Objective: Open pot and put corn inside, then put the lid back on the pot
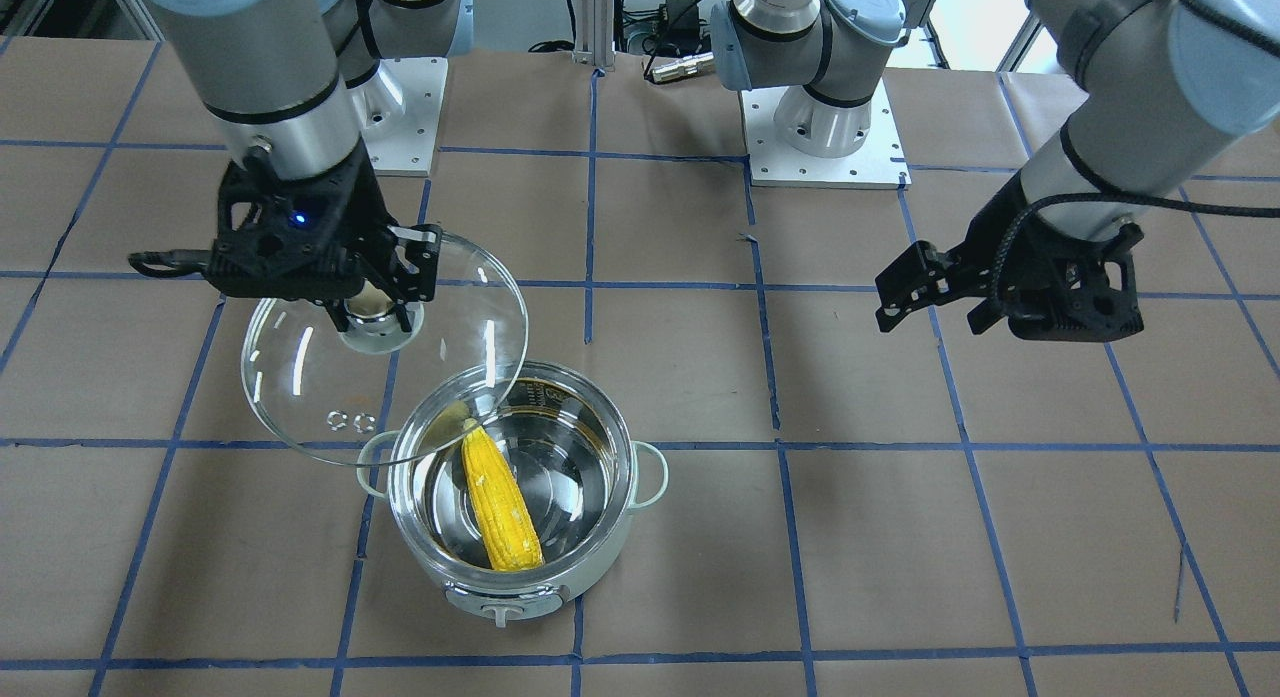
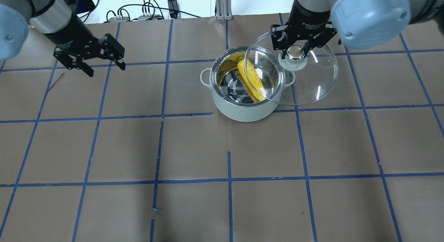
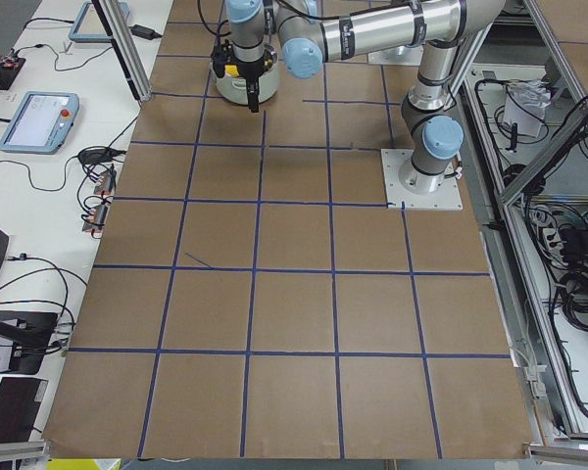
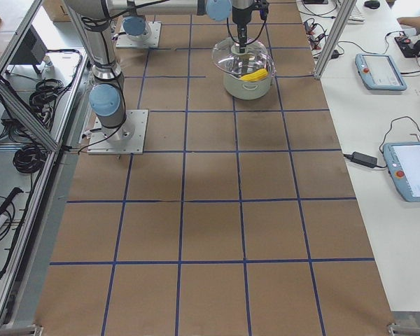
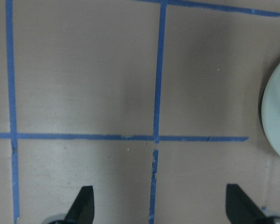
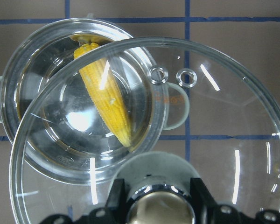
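Note:
The pale grey-white pot (image 1: pixel 600 567) stands uncovered on the table, also seen in the overhead view (image 2: pixel 242 111). The yellow corn (image 1: pixel 500 507) lies slanted inside it, tip against the steel wall (image 2: pixel 250 83). My right gripper (image 1: pixel 372 302) is shut on the knob of the clear glass lid (image 1: pixel 300 377). It holds the lid level in the air, off to one side, with the lid's edge overlapping the pot's rim (image 2: pixel 312 82). The right wrist view shows the corn (image 6: pixel 105 98) through the glass. My left gripper (image 2: pixel 105 70) is open and empty, far from the pot.
Brown paper with a blue tape grid (image 2: pixel 229 179) covers the table. Two arm bases on white plates (image 1: pixel 825 127) stand at the robot's side. Cables (image 2: pixel 149 9) lie beyond the far edge. The pot's edge (image 5: pixel 277 116) shows at the right of the left wrist view.

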Controlling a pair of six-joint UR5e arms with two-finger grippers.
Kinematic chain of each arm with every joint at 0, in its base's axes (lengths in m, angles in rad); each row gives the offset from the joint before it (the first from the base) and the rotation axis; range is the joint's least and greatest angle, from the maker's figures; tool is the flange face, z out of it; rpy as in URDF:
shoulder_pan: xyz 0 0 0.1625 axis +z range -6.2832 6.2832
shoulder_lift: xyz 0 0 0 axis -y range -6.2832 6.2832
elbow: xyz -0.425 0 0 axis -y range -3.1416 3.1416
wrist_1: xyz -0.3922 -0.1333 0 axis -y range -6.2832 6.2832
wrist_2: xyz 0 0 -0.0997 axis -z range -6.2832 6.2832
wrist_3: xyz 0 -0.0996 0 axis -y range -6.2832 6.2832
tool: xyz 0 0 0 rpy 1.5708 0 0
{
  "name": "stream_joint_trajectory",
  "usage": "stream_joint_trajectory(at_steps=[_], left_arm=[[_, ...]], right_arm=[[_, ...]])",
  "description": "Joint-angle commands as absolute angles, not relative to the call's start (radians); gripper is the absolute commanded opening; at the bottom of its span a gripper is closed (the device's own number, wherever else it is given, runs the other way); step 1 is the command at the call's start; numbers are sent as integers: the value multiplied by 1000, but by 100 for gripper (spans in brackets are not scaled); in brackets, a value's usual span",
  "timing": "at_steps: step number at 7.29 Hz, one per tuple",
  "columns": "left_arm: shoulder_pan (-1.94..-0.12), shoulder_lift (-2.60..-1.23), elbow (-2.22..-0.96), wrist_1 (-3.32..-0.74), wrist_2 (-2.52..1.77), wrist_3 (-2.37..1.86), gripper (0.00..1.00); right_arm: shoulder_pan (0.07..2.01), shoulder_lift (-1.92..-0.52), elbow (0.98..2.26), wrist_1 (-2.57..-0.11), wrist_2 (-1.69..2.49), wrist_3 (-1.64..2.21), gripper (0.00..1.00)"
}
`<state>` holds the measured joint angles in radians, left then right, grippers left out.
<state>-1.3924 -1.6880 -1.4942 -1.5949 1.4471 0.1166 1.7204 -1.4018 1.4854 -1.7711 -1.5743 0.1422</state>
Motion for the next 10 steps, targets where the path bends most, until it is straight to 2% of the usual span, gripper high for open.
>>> stream_joint_trajectory(at_steps=[1,3,5,10], left_arm=[[-1411,-1692,-1334,-1765,1483,120,100],[-1448,-1678,-1310,-1758,1490,120,100],[-1453,-1658,-1338,-1760,1493,120,100],[-1456,-1612,-1394,-1759,1491,114,100]], right_arm=[[1776,-1327,1486,-1863,-1575,193,29],[1782,-1276,1485,-1931,-1574,195,29],[1828,-1182,1485,-2066,-1581,237,29],[1830,-1147,1471,-2092,-1589,227,29]])
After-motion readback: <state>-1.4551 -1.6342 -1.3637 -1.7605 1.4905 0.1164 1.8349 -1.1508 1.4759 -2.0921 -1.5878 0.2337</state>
